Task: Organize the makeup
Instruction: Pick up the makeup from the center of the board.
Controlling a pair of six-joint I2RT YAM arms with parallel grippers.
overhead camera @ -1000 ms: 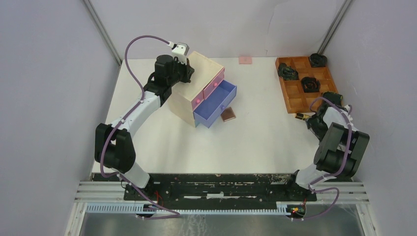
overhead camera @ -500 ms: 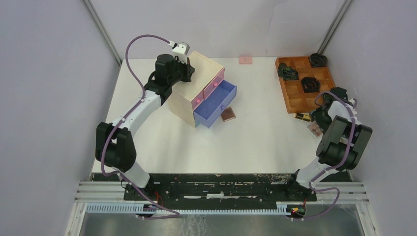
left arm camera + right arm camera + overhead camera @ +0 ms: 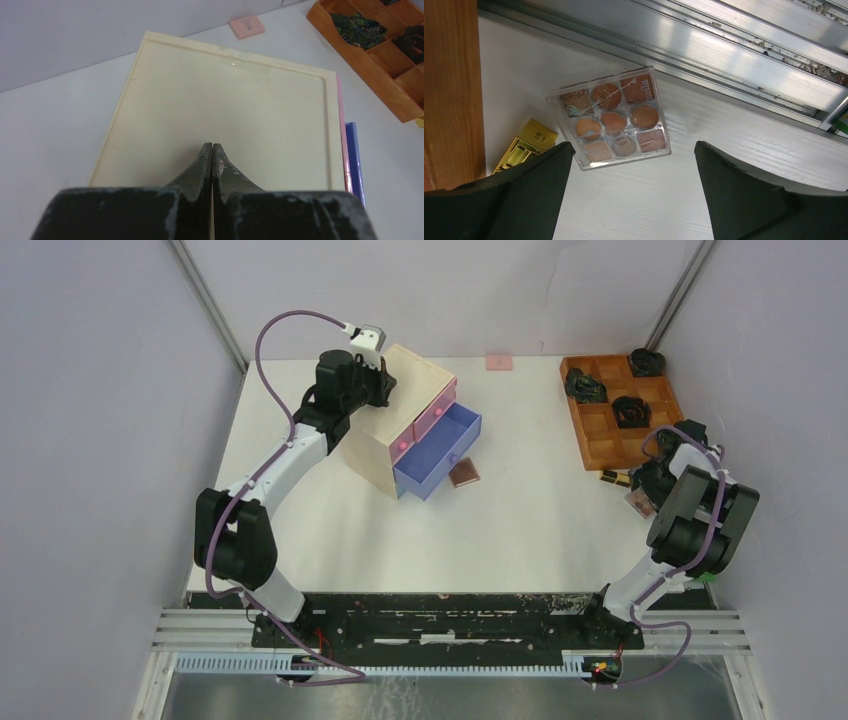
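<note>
My right gripper (image 3: 634,146) is open and empty, its fingers (image 3: 539,175) straddling the near edge of a clear-lidded brown palette (image 3: 611,117) lying flat by the table's right edge. A gold tube (image 3: 526,145) lies just left of it. In the top view the right gripper (image 3: 648,483) hangs over that palette (image 3: 638,501) and the gold tube (image 3: 612,477). A second brown palette (image 3: 463,474) lies beside the open blue drawer (image 3: 438,452). A pink pad (image 3: 498,362) sits at the back. My left gripper (image 3: 212,146) is shut and empty above the chest top (image 3: 225,90). The other makeup is out of view.
The pale wooden chest (image 3: 385,430) stands left of centre with its blue drawer pulled out. The orange-brown grid tray (image 3: 605,425) with dark coiled objects stands at the back right; its wall (image 3: 451,90) is close to my right gripper. An aluminium rail (image 3: 724,50) borders the table edge.
My right arm has shifted slightly towards the table's right edge, uncovering the palette there in the top view, its gripper still open. The left arm has not moved.
</note>
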